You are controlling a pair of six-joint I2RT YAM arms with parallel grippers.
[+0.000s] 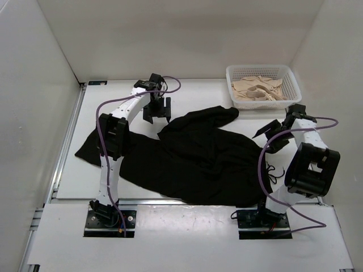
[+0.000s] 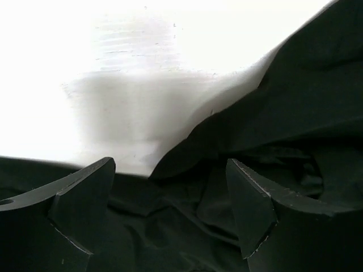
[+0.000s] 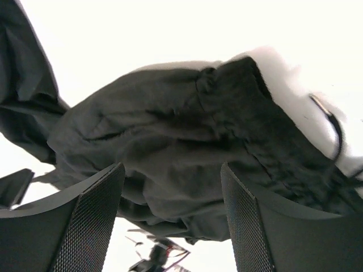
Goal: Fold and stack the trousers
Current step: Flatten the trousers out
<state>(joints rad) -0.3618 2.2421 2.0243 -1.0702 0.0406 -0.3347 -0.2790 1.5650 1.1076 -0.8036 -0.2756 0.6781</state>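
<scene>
White-walled enclosure, white table (image 1: 193,93) as work surface. Lying crumpled across table centre: the trousers (image 1: 198,156), black, unfolded, one end trailing left past the left arm, other end bunched near the right arm. Left gripper (image 1: 157,115) poised over far edge of fabric, jaws parted, nothing held; confirmed in left wrist view, fingers (image 2: 79,198) spread above dark folds. Right gripper (image 1: 267,131) hovering just beside right end of garment, jaws likewise released and empty; in right wrist view, gathered band of cloth framed between the fingers (image 3: 266,226), drawstring (image 3: 338,136) lying loose beside it. Risks, as judged: pinching several layers at once because of heaped wrinkles, giving a skewed fold; snagging drawstring on a fingertip; dragging cloth toward near table edge if pulled from one side only; trapping fabric beneath left arm. Keep clear of basket (image 1: 261,68) with beige cloth at far right.
</scene>
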